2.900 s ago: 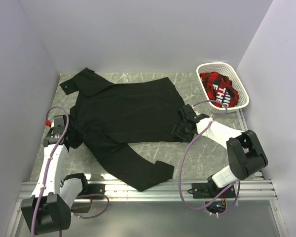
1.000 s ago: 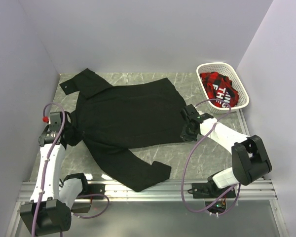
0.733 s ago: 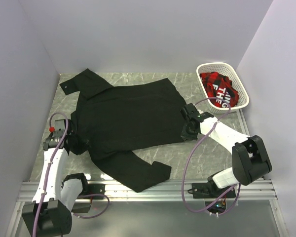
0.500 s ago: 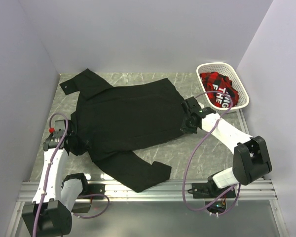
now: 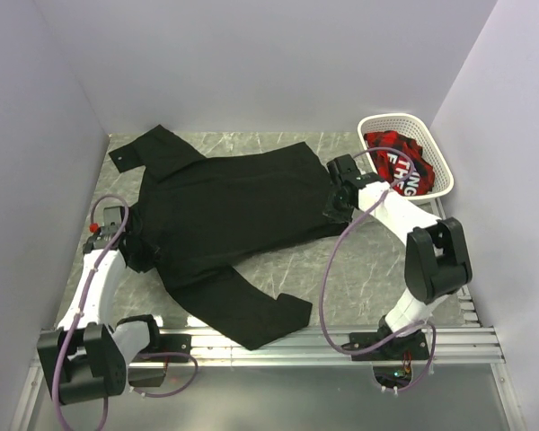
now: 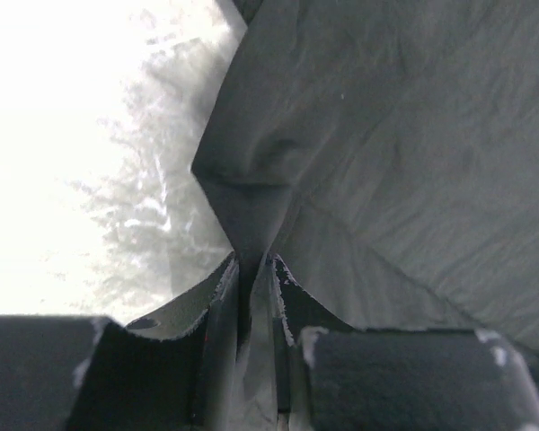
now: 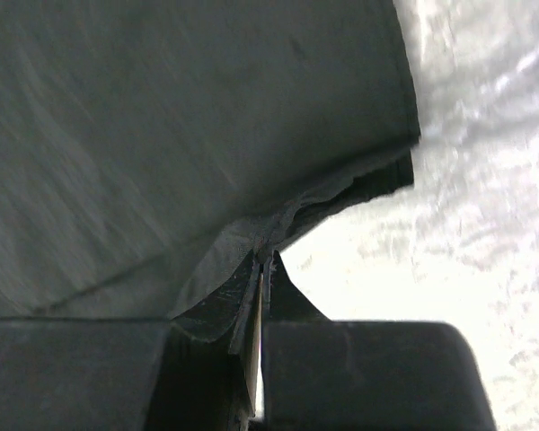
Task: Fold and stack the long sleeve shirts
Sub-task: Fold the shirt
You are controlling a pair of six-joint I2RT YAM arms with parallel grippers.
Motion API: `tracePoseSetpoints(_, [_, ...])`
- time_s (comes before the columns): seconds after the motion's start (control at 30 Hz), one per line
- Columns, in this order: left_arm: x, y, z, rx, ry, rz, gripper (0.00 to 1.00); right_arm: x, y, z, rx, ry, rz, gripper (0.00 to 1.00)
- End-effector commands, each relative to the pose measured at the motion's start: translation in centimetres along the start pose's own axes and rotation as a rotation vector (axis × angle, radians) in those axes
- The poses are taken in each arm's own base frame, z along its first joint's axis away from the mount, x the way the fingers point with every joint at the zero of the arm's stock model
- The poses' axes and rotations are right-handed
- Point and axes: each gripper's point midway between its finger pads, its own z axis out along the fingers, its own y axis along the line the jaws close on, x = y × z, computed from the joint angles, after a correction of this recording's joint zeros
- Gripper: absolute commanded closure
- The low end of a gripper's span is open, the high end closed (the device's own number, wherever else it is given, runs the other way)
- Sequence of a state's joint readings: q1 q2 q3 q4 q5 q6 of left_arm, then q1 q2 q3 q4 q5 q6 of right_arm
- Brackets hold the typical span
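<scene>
A black long sleeve shirt lies spread across the marble table, collar at the left, one sleeve trailing toward the near edge, the other at the back left. My left gripper is at the shirt's left edge; in the left wrist view, the gripper pinches a raised fold of the shirt. My right gripper holds the right hem; in the right wrist view, the gripper is shut on the edge of the shirt.
A white basket at the back right holds red plaid clothing. Grey walls close in the left, back and right. Bare marble table shows to the right of the shirt and in front of it.
The right gripper has carried the shirt's right hem away from the near edge, toward the back. The left gripper has shifted slightly at the shirt's left edge.
</scene>
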State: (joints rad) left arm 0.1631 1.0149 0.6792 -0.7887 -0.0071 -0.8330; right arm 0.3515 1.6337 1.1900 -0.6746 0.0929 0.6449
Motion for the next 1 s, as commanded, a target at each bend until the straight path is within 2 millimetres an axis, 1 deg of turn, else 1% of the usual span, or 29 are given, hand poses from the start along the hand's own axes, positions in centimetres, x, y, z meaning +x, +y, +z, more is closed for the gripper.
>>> tracePoseSetpoints(0.0, [-2.6,-1.6,0.2,0.028,-0.075,-0.001,0.77,-2.8,0.7,0.2,-0.02,-0.046,0.015,1.0])
tracePoseSetpoints(0.03, [-2.9,-1.5,0.4,0.026,-0.081,-0.006,0.77,-3.2,0.8,0.6,-0.016,-0.044,0.014,1.0])
tracePoseSetpoints(0.07, [-2.6,-1.3,0.8,0.015,-0.068,-0.006,0.78,-3.7,0.7,0.8,-0.014,-0.045,0.023,1.0])
tracePoseSetpoints(0.1, [-2.6,-1.2,1.1,0.013,-0.063,-0.009,0.78,-3.7,0.6,1.4,-0.007,-0.032,0.026,1.0])
tracePoseSetpoints(0.13, [-2.7,-1.1,1.3,0.014,-0.064,-0.015,0.78,-4.3,0.9,1.4,-0.015,-0.039,0.026,1.0])
tracePoseSetpoints(0.2, [-2.3,-0.3,2.2,-0.006,-0.045,-0.024,0.78,-4.6,0.7,2.3,0.001,-0.027,0.026,1.0])
tracePoseSetpoints(0.23, [-2.4,-0.2,2.5,-0.002,-0.044,-0.039,0.78,-5.2,0.8,2.4,-0.001,-0.033,0.03,1.0])
tracePoseSetpoints(0.27, [-2.4,0.0,2.7,-0.007,-0.039,-0.049,0.78,-5.3,0.8,2.8,0.003,-0.03,0.033,1.0])
tracePoseSetpoints(0.3, [-2.2,0.4,3.2,-0.019,-0.032,-0.062,0.77,-5.2,0.9,3.5,0.006,-0.014,0.034,1.0])
tracePoseSetpoints(0.33, [-2.2,0.3,3.3,-0.004,-0.023,-0.082,0.76,-5.5,1.3,3.6,-0.003,-0.017,0.033,0.99])
tracePoseSetpoints(0.37, [-2.3,-0.2,3.5,0.02,-0.018,-0.104,0.74,-5.7,1.5,3.8,-0.006,-0.015,0.033,0.96])
tracePoseSetpoints(0.4, [-2.4,-0.4,3.7,0.028,-0.013,-0.116,0.73,-5.5,1.7,4.5,-0.009,-0.001,0.033,0.94])
tracePoseSetpoints(0.43, [-2.4,-0.7,3.7,0.039,-0.009,-0.126,0.69,-5.8,1.9,4.6,-0.017,-0.003,0.035,0.91])
tracePoseSetpoints(0.47, [-2.7,-1.4,3.8,0.065,-0.013,-0.14,0.66,-5.9,2.1,4.8,-0.023,-0.003,0.034,0.84])
tracePoseSetpoints(0.5, [-3.0,-1.7,3.8,0.072,-0.012,-0.144,0.6,-6.2,2.4,5.0,-0.036,-0.006,0.03,0.81])
tracePoseSetpoints(0.53, [-3.1,-2.0,3.9,0.078,-0.01,-0.15,0.57,-6.2,2.7,5.1,-0.042,-0.008,0.021,0.79])
tracePoseSetpoints(0.57, [-3.2,-2.3,3.9,0.085,-0.003,-0.152,0.53,-6.6,2.8,5.1,-0.049,-0.016,0.02,0.75])
tracePoseSetpoints(0.6, [-3.5,-2.5,3.9,0.091,-0.008,-0.152,0.43,-6.8,3.0,4.8,-0.056,-0.026,0.015,0.71])
tracePoseSetpoints(0.63, [-3.6,-2.6,3.9,0.09,-0.008,-0.155,0.39,-7.1,3.1,4.5,-0.061,-0.04,0.009,0.66])
tracePoseSetpoints(0.67, [-3.9,-2.7,3.8,0.092,-0.016,-0.153,0.34,-7.4,3.2,4.2,-0.066,-0.055,0.002,0.54])
tracePoseSetpoints(0.7, [-4.0,-2.7,3.8,0.087,-0.025,-0.152,0.26,-8.0,3.4,3.3,-0.082,-0.093,-0.008,0.48])
tracePoseSetpoints(0.73, [-4.3,-2.6,3.8,0.085,-0.032,-0.157,0.21,-8.5,3.2,2.7,-0.074,-0.121,-0.012,0.43])
tracePoseSetpoints(0.77, [-4.6,-2.8,3.6,0.09,-0.042,-0.158,0.18,-8.7,3.5,2.1,-0.084,-0.142,-0.022,0.35])
tracePoseSetpoints(0.8, [-4.8,-2.8,3.6,0.089,-0.05,-0.161,0.13,-9.0,3.7,0.9,-0.103,-0.172,-0.048,0.33])
tracePoseSetpoints(0.87, [-5.6,-3.1,3.2,0.1,-0.072,-0.164,0.09,-8.7,4.7,-0.5,-0.147,-0.2,-0.102,0.3])
tracePoseSetpoints(0.9, [-6.0,-3.4,3.0,0.105,-0.082,-0.165,0.08,-7.8,6.0,-1.7,-0.193,-0.22,-0.181,0.29])
tracePoseSetpoints(0.93, [-6.3,-3.4,2.9,0.099,-0.097,-0.166,0.08,-7.1,6.7,-2.3,-0.225,-0.22,-0.227,0.28])
tracePoseSetpoints(0.97, [-7.0,-3.8,2.5,0.108,-0.115,-0.161,0.07,-5.6,7.9,-2.9,-0.28,-0.196,-0.279,0.28])
